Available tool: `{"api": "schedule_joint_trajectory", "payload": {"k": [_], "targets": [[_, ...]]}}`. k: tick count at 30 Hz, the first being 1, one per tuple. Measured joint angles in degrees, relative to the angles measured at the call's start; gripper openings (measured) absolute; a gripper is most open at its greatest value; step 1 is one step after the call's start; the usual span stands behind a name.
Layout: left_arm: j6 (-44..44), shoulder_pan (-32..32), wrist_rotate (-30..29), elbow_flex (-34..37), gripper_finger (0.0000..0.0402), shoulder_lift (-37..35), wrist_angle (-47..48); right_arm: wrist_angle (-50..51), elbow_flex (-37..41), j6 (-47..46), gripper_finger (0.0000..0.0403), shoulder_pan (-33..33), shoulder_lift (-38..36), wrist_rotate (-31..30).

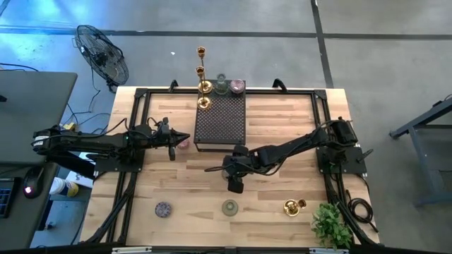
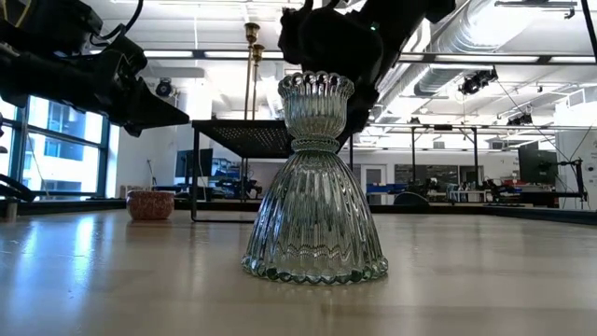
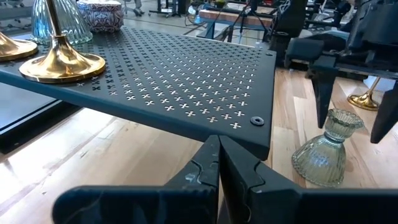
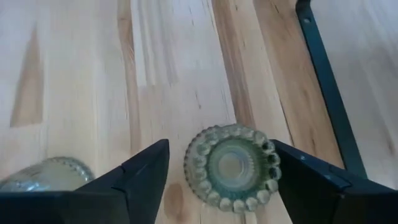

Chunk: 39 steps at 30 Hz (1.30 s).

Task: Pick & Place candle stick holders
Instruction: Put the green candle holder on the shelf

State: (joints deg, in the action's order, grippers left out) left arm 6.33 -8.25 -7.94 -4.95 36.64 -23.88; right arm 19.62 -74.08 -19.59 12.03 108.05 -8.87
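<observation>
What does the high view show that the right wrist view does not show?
Only the high view shows the left gripper beside the dotted rack, the gold candlesticks at its far end, a standing gold holder, a grey-purple cup and the plant. Only the right wrist view shows the beaded rim and hollow centre of the green glass holder. Both show that holder and the open right gripper above it.

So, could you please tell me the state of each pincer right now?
Left pincer: closed, holding nothing.
Right pincer: open, above the green glass holder, not gripping it.
</observation>
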Motion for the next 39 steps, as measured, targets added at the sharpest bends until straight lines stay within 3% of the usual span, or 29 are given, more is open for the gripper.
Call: {"api": "schedule_joint_trajectory", "payload": {"k": [4, 10, 18, 26, 30, 39], "targets": [[0.0, 0.02, 0.02, 0.0, 0.0001, 0.02, 0.0, -0.42, 0.79, 0.08, 0.0234, 0.0, 0.0, 0.07], [0.0, 0.01, 0.0, 0.0, 0.0001, 0.02, 0.0, -0.31, 0.43, 0.45, 0.0161, 0.0, 0.0, -0.41], [0.0, 0.02, 0.02, 0.0, 0.0001, 0.02, 0.01, 9.27, -5.41, 2.07, 0.0157, 0.02, -2.14, 1.16], [0.0, 0.0, 0.03, 0.0, 0.0001, 0.01, 0.03, 19.34, -19.52, 1.58, 0.0162, -0.57, -6.25, -0.31], [0.0, 0.02, 0.02, 0.0, 0.0001, 0.01, 0.02, 25.11, -25.77, 3.1, 0.0161, -4.28, -5.95, -3.5], [0.0, 0.02, 0.02, 0.0, 0.0001, 0.0, 0.02, 25.66, -27.1, 8.49, 0.0163, -20.88, -5.37, -3.8]]}}
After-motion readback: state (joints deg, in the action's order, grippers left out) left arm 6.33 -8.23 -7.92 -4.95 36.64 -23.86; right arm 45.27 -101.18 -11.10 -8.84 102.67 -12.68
